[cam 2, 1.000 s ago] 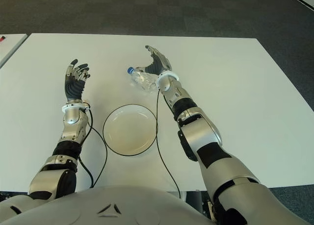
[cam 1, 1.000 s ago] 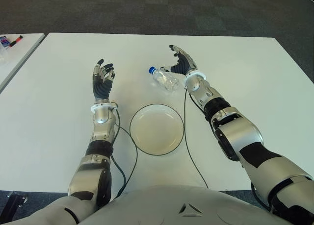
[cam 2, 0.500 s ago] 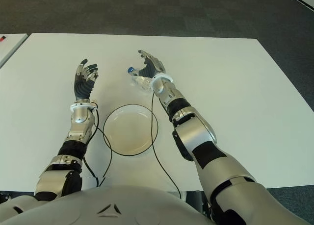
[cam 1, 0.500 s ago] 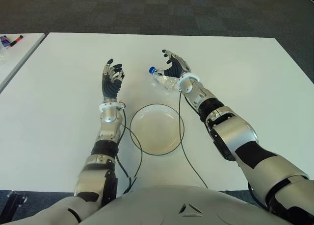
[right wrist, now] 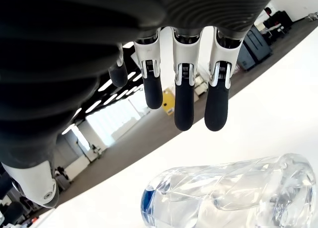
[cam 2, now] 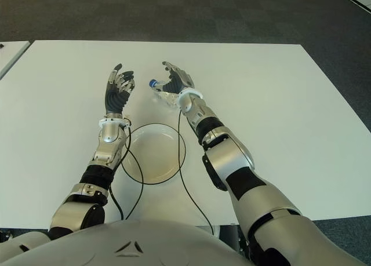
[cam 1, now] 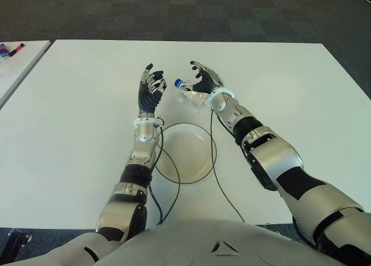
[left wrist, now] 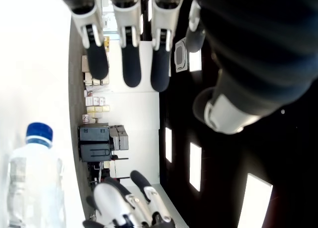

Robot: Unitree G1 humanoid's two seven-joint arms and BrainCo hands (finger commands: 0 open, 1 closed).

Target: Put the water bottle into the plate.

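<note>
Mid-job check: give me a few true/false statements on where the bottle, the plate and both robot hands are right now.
1. The water bottle lies on its side on the table. True.
2. The bottle is already in the plate. False: it lies on the table beyond the plate, which holds nothing.
3. The right robot hand is clenched around the bottle. False: its fingers are spread above the bottle, not closed on it.
4. The left robot hand is open and holds nothing. True.
5. The bottle's cap is red. False: it is blue.
</note>
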